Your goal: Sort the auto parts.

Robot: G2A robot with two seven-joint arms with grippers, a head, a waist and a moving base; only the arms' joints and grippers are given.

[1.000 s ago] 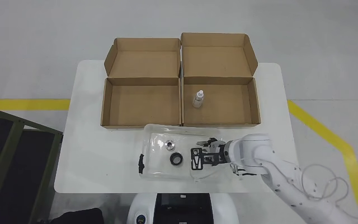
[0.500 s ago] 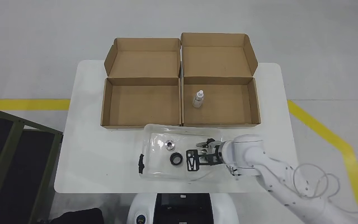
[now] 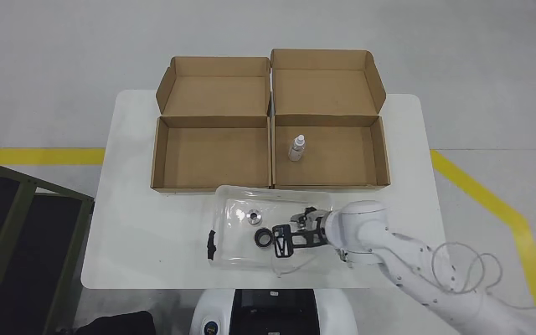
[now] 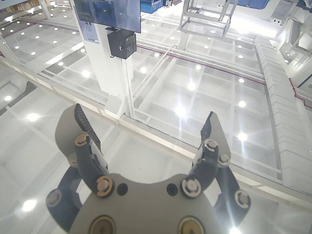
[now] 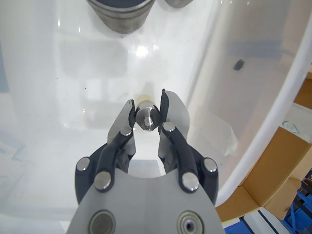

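The right tool (image 5: 146,113) is clenched on a small metal stud (image 5: 145,117), held low inside the clear tub (image 3: 224,198) at the lower centre of the top view. A straight lift is advised, so that the stud is kept off the tub wall and off the dark ring (image 3: 265,238) just beside it; it may then be carried to one of the cardboard boxes (image 3: 209,159) above. The left tool (image 4: 145,122) is released and pointed at a lit ceiling. The white surface (image 3: 134,226) is bordered by grey floor (image 3: 84,50) crossed by a yellow line (image 3: 50,156).
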